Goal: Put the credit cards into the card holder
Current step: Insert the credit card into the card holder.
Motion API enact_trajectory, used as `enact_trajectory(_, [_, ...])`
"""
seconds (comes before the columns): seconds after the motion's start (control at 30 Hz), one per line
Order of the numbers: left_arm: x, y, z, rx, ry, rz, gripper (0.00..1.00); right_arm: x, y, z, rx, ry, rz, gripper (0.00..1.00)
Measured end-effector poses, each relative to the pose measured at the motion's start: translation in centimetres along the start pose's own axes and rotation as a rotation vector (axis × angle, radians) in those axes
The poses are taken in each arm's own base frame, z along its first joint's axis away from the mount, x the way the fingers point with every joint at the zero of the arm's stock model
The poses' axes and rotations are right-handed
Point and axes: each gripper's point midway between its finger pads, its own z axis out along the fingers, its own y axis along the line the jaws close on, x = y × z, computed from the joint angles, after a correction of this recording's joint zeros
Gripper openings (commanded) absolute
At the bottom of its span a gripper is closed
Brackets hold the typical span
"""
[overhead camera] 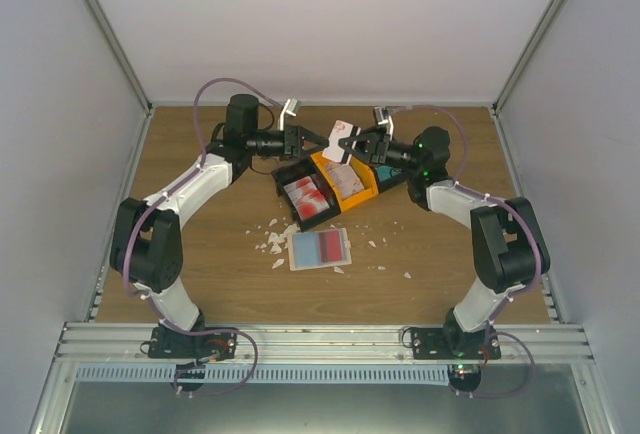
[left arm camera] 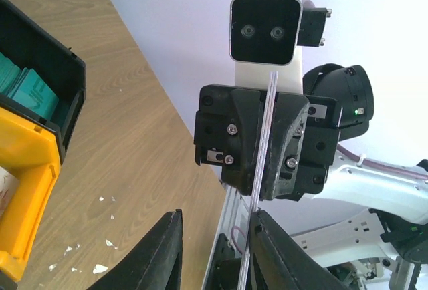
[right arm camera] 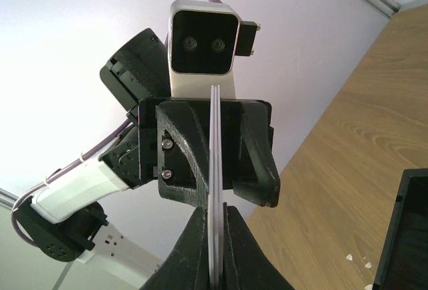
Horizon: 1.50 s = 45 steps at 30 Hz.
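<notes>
Clamping a credit card (right arm camera: 215,143) in the right gripper (right arm camera: 215,218), facing the released left gripper (left arm camera: 215,222), over a scrap-flecked, white-walled wooden tabletop (overhead camera: 200,254).

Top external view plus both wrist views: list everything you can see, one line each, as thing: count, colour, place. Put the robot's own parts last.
held card: one, white, raised in the air, far middle of the scene.
black bins: two, black, mid-table.
orange bin: one, orange, touching the left black bin's right side.
red-and-white cards: several, in the left black bin.
teal cards: a stack, teal, in the right black bin.
pale cards: several, in the orange bin.
flat rectangle: one, pale blue and red, on the table, nearer the arm bases.
white scraps: many, white, scattered on the table.
left gripper: one, black, open, beside the held card.
right gripper: one, black, shut on the held card.
</notes>
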Motion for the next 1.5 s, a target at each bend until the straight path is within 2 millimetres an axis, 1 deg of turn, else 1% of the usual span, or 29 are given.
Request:
enact_trajectory(0.23, [0.0, 0.1, -0.9, 0.002, 0.003, 0.022, 0.32, 0.4, 0.4, -0.2, -0.021, 0.007, 0.011, 0.01])
enact_trajectory(0.37, [0.4, 0.1, -0.9, 0.007, 0.018, 0.031, 0.33, 0.6, 0.7, -0.2, -0.033, 0.014, 0.009, 0.01])
enact_trajectory(0.6, [0.8, -0.2, -0.9, 0.019, 0.035, 0.053, 0.41, 0.7, 0.9, -0.2, -0.039, 0.020, 0.007, 0.01])
enact_trajectory(0.73, [0.8, -1.0, -1.2, 0.023, 0.029, 0.068, 0.45, 0.7, 0.6, -0.2, -0.033, 0.022, 0.012, 0.01])
enact_trajectory(0.9, [1.3, -2.1, -1.4, 0.036, 0.032, 0.086, 0.46, 0.8, 0.5, -0.2, -0.029, 0.023, 0.016, 0.01])
enact_trajectory(0.97, [1.6, -2.2, -1.3, 0.041, 0.040, 0.089, 0.44, 0.8, 0.5, -0.2, -0.029, 0.023, 0.016, 0.01])
enact_trajectory(1.0, [1.8, -2.2, -1.2, 0.042, 0.045, 0.088, 0.40, 0.8, 0.5, -0.2, -0.029, 0.023, 0.016, 0.01])
enact_trajectory(1.1, [2.3, -2.2, -0.9, 0.044, 0.059, 0.089, 0.20, 0.8, 0.5, -0.2, -0.029, 0.023, 0.016, 0.00])
enact_trajectory(1.13, [2.4, -2.2, -0.8, 0.044, 0.063, 0.091, 0.15, 0.8, 0.5, -0.2, -0.030, 0.023, 0.016, 0.01])
enact_trajectory(1.17, [2.5, -2.2, -0.7, 0.044, 0.067, 0.090, 0.13, 0.8, 0.6, -0.2, -0.030, 0.024, 0.016, 0.00])
enact_trajectory(1.3, [2.7, -2.0, -0.7, 0.041, 0.072, 0.090, 0.12, 0.8, 0.6, -0.3, -0.032, 0.027, 0.020, 0.01])
enact_trajectory(1.5, [2.7, -2.0, -0.7, 0.040, 0.072, 0.094, 0.14, 0.9, 1.1, -0.3, -0.040, 0.028, 0.014, 0.00])
